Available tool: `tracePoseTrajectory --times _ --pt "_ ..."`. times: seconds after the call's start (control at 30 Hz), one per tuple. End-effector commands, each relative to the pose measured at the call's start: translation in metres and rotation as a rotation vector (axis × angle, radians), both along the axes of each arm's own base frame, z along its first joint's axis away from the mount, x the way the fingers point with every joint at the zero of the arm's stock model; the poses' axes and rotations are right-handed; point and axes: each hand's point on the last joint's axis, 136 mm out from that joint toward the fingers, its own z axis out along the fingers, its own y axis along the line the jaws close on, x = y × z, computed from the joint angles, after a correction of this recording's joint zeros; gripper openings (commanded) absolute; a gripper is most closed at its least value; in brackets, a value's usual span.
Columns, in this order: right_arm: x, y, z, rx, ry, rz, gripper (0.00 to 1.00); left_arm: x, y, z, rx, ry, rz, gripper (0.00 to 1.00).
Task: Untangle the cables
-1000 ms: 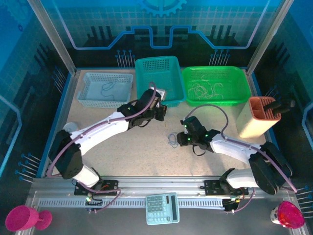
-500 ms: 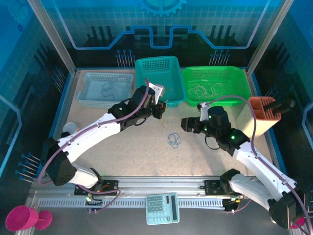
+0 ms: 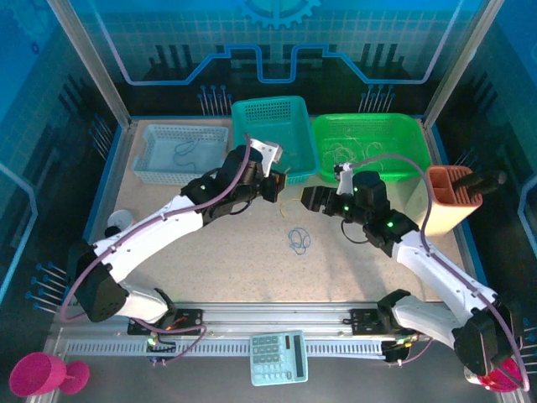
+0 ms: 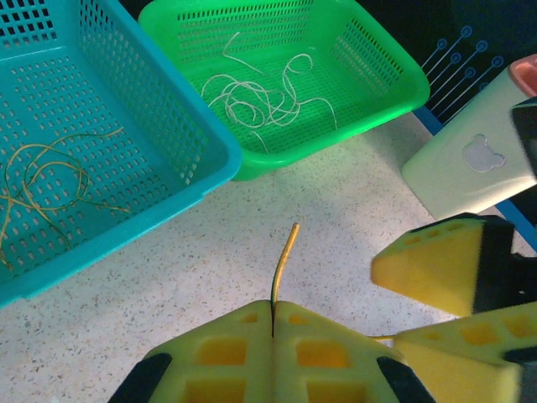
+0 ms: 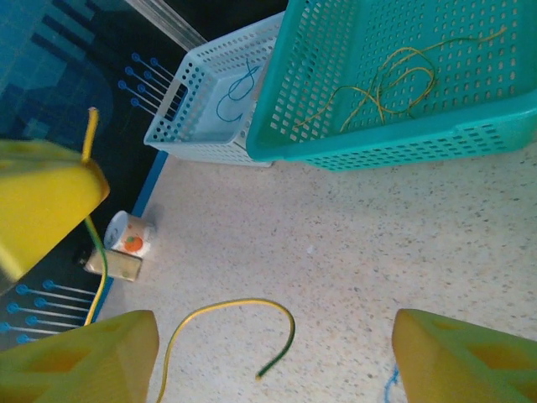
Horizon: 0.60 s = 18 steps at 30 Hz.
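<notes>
**A:** What do we make of the cables?

**B:** We see a thin yellow cable (image 5: 220, 307) curving over the speckled table (image 3: 210, 252) and ending in a dark tip. In the left wrist view a short stub of it pokes out of the seam between the fingers. A small grey-blue cable (image 3: 297, 240) lies coiled on the table, nearer to us and apart from both arms.

**A:** And the others?

**B:** We count loose white cables (image 4: 252, 96) in the green basket (image 4: 382, 63), tangled yellow cables (image 4: 42, 176) in the teal basket (image 4: 168, 117), and a blue cable (image 5: 237, 91) in the pale blue basket (image 5: 197, 126).

**A:** How do the arms stand?

**B:** The left arm stretches diagonally to mid-table. We see the left gripper (image 4: 273, 323) just in front of the teal basket, its pads pressed together on the yellow cable. The right arm bends inward toward it. The right gripper (image 3: 309, 200) faces the left one from close by, its fingers spread wide with nothing between them but the cable's free end. The two grippers do not touch.
</notes>
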Motion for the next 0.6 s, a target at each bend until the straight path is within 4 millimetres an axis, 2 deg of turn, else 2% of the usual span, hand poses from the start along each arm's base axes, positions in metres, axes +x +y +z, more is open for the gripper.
tracePoseTrajectory --times 0.0,0.13,0.17,0.23,0.3,0.33,0.43,0.57 --pt "0.005 0.015 0.009 0.062 -0.022 0.016 0.68 -0.004 -0.003 0.031 -0.085 -0.048 -0.008 0.00" --pt "0.008 0.023 -0.002 0.056 -0.004 0.021 0.58 -0.005 -0.002 0.037 -0.107 -0.058 0.000 0.00" --pt "0.009 0.024 -0.006 0.054 0.005 0.021 0.52 -0.005 -0.002 0.039 -0.113 -0.063 0.001 0.00" --pt "0.011 0.025 -0.010 0.051 0.013 0.020 0.33 -0.005 0.000 0.041 -0.122 -0.069 0.007 0.00" --pt "0.011 0.023 -0.017 0.038 0.023 0.013 0.07 -0.005 0.001 0.045 -0.133 -0.078 0.016 0.00" --pt "0.012 0.021 -0.019 0.028 0.025 0.004 0.00 -0.005 0.003 0.048 -0.140 -0.085 0.023 0.00" --pt "0.013 0.010 -0.030 -0.011 0.032 -0.040 0.00 -0.003 0.012 0.060 -0.164 -0.126 0.070 0.00" --pt "0.013 -0.005 -0.055 -0.058 0.063 -0.094 0.00 0.004 0.039 0.086 -0.217 -0.244 0.202 0.00"
